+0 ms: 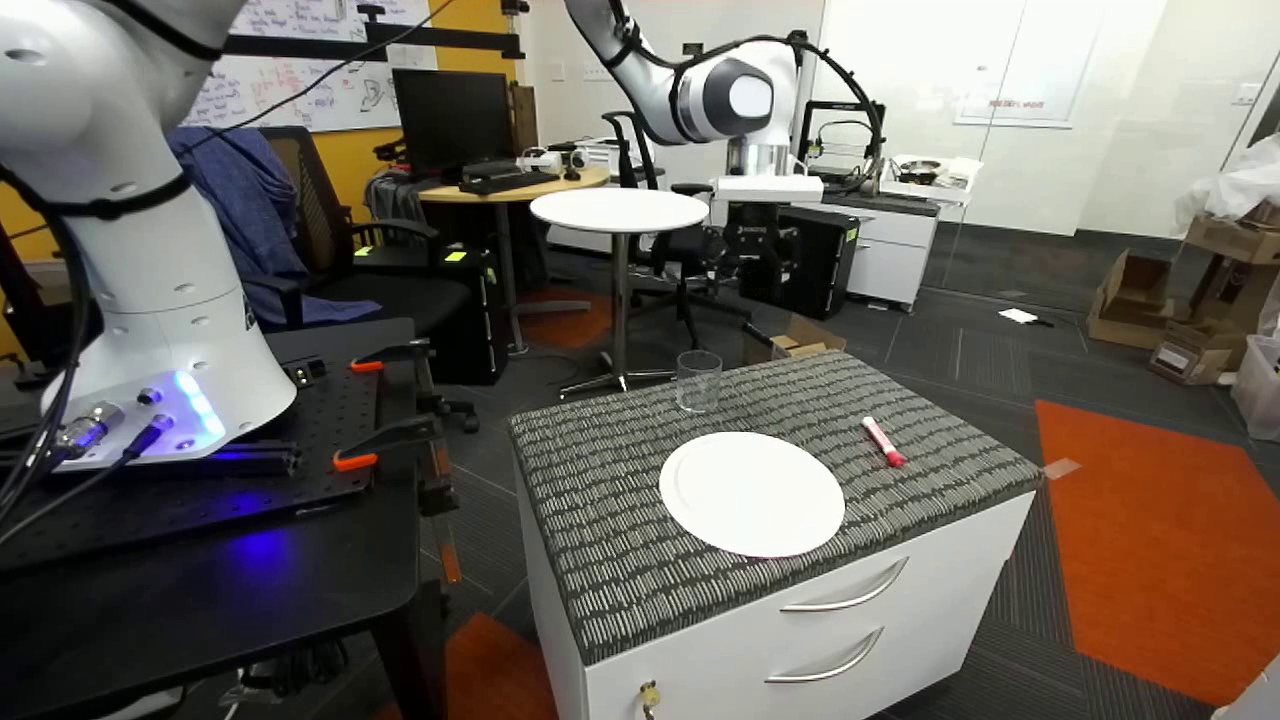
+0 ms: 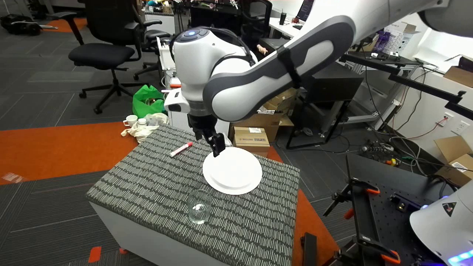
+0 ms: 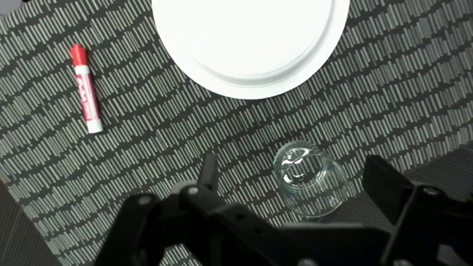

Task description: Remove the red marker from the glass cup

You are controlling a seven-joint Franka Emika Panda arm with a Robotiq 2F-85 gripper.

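The red marker (image 3: 87,92) has a red cap and a white barrel with a pinkish-red label lettered in white, while the glass cup (image 3: 312,181) is colourless and see-through, the dashes behind it showing through. The plate (image 3: 251,40) is plain white, the tabletop (image 3: 147,111) charcoal with wavy rows of short pale-grey dashes, and the cabinet (image 1: 730,645) beneath it white. The gripper (image 3: 291,159) is black, the arm (image 2: 240,99) white with dark-grey panels, the far bag (image 2: 146,103) bright green, and the carpet patch (image 1: 1160,550) orange.
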